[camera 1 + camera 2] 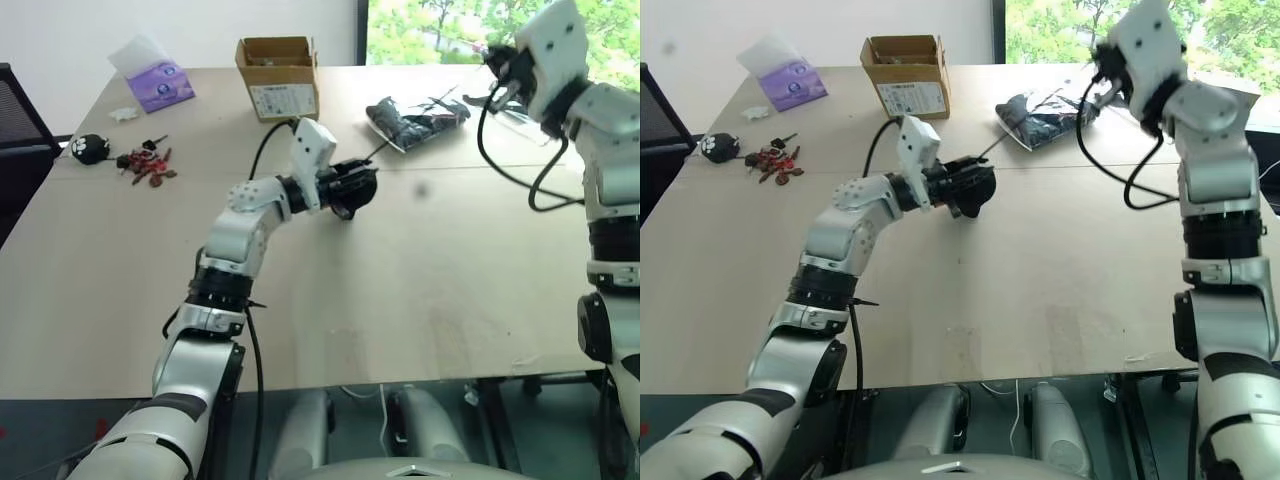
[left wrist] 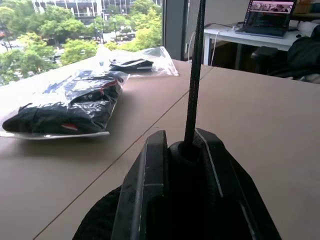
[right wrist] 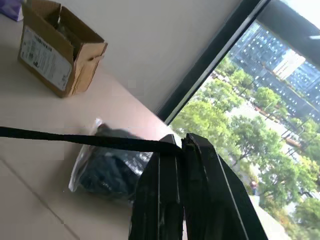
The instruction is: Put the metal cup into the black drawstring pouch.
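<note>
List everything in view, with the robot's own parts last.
table: one, light wood, under everything
cardboard box: one, brown, open, far edge
tissue pack: one, purple, far left corner
clear plastic bags: two, black contents, far right
small bits: a cluster, red and dark, left side
round item: one, black with a white paw print, left edge
black drawstring pouch: one, in the left end effector
cord: one, black, taut between the end effectors
left end effector: black, shut on the pouch
right end effector: black, raised, pinching the cord
</note>
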Available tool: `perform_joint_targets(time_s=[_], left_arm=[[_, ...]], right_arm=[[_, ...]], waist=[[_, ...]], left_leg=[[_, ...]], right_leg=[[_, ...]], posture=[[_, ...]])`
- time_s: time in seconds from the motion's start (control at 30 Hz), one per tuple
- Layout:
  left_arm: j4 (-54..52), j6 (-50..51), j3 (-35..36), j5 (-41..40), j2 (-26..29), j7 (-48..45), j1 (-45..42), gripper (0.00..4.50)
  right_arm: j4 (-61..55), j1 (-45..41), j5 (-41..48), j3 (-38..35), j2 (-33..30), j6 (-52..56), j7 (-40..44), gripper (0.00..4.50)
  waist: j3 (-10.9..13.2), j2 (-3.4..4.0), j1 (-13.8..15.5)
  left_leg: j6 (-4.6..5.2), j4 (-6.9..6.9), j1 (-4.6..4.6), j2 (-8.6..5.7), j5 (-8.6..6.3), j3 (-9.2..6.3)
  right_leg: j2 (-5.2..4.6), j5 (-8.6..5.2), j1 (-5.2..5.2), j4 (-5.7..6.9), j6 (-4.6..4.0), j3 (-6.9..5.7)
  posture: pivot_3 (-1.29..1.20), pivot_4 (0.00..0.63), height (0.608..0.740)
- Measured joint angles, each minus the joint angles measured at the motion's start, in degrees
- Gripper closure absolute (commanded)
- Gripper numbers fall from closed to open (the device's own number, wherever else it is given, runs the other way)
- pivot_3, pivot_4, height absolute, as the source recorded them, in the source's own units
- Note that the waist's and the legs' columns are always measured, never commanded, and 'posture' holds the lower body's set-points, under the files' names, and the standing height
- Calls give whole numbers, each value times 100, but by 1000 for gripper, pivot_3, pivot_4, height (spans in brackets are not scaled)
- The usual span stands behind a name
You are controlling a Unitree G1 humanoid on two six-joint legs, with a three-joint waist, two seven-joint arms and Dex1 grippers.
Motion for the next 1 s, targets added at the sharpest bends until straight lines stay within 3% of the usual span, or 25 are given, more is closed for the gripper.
perform_joint_targets(time_s=[0.07,0.23,0.3,0.33,0.47,0.6,0.77,1.0], left_arm=[[81,63,-124,24,-75,-126,-4,2983],[-392,617,-99,-167,89,-426,66,571],[-890,928,29,-348,260,-458,248,0],[-1271,1109,137,-499,384,-467,453,0],[-2327,1841,694,-1053,646,-179,1277,0],[-3327,2183,1349,-1351,844,339,2382,0],[-4118,2256,2062,-1534,979,768,3835,0],[-4812,2302,2728,-1742,1052,1205,5092,0]], right_arm=[[-9,537,67,5,-6,15,92,3586],[-656,1901,328,7,-328,183,601,1174],[-1119,2459,507,-69,-499,360,786,244],[-1437,2808,641,-181,-603,465,883,29],[-2610,3764,1260,-726,-712,835,1016,29],[-3759,4470,1852,-1120,-390,1096,814,29],[-4454,5063,1990,-1300,-143,1246,348,29],[-4997,5581,2167,-1681,-140,1463,11,29]], waist=[[2,3,-7],[5,9,-88],[4,13,-119],[3,15,-124],[3,17,-116],[2,19,-106],[1,19,-45],[-2,18,65]], left_leg=[[0,0,2,1,0,5],[10,0,5,6,-6,2],[10,-2,10,7,-6,6],[10,-3,16,10,-6,2],[12,12,20,16,-7,-12],[13,32,21,21,-8,-33],[13,41,20,23,-8,-39],[13,48,28,22,-8,-16]], right_leg=[[2,0,-2,2,0,6],[6,-1,0,5,1,6],[6,-1,0,6,1,14],[7,-1,1,8,2,19],[11,-1,8,17,2,16],[12,-1,23,17,3,12],[9,-1,30,14,3,3],[11,-2,40,13,3,0]], posture=[[0,150,740],[0,150,740],[0,150,740],[0,150,740],[0,150,740],[0,150,740],[0,150,740],[0,150,740]])
